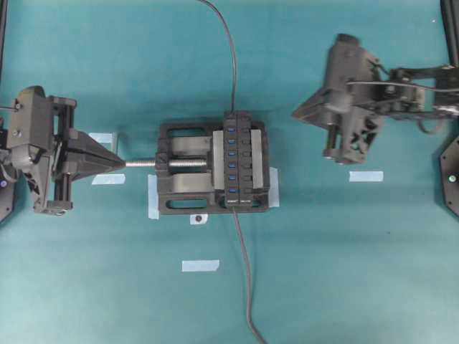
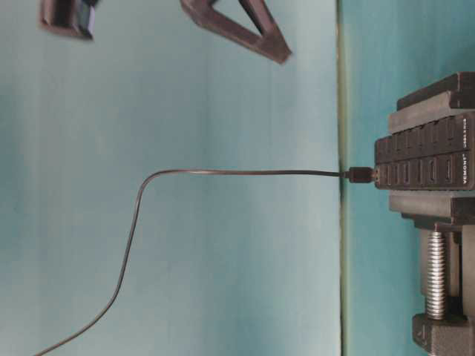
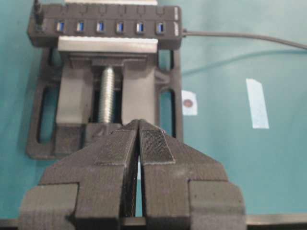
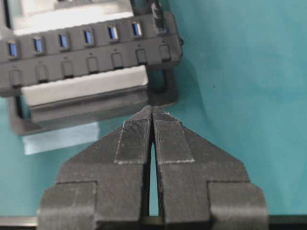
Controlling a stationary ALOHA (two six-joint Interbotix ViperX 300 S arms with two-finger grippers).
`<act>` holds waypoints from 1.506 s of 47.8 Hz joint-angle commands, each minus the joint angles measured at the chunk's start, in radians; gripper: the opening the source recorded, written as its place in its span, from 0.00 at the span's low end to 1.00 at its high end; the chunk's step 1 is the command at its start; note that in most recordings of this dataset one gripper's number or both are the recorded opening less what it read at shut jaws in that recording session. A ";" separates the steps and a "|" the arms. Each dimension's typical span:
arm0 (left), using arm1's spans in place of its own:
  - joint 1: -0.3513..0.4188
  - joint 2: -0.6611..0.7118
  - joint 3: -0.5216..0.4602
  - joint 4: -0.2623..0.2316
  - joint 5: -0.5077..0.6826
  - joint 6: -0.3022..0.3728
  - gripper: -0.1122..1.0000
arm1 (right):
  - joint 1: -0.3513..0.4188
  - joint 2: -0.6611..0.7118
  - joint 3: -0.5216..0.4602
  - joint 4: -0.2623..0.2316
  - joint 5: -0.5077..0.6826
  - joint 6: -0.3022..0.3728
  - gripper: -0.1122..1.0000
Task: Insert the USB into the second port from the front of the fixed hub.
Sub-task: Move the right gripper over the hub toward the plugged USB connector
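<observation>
My left gripper (image 3: 138, 125) is closed, the two ribbed pads pressed together with nothing between them. In the overhead view it (image 1: 115, 163) sits at the left side of the table, and its tip is just at the end of the silver screw (image 1: 161, 163) of the black vise (image 1: 186, 175). My right gripper (image 4: 152, 111) is closed and empty too. It (image 1: 337, 150) is at the upper right of the overhead view, well apart from the vise.

The vise stands in the middle of the green table (image 1: 344, 272), and it clamps the fixed hub (image 1: 239, 159) between its pale jaw plates. The hub is a long narrow black strip with a row of blue ports. From my left wrist camera I see the hub (image 3: 108, 26) lying across the far side of the vise. A small black plug, the USB (image 4: 157, 12), stands in the port at one end of the row, seen at the top of my right wrist view. A thicker cable (image 2: 223, 172) enters the other end of the hub through a plug at its end face. Some pieces of pale tape (image 1: 200, 265) are stuck on the table around the vise.
</observation>
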 commanded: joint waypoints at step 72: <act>-0.005 0.029 -0.037 0.002 -0.011 0.000 0.10 | -0.029 0.284 -0.218 0.000 -0.052 -0.101 0.11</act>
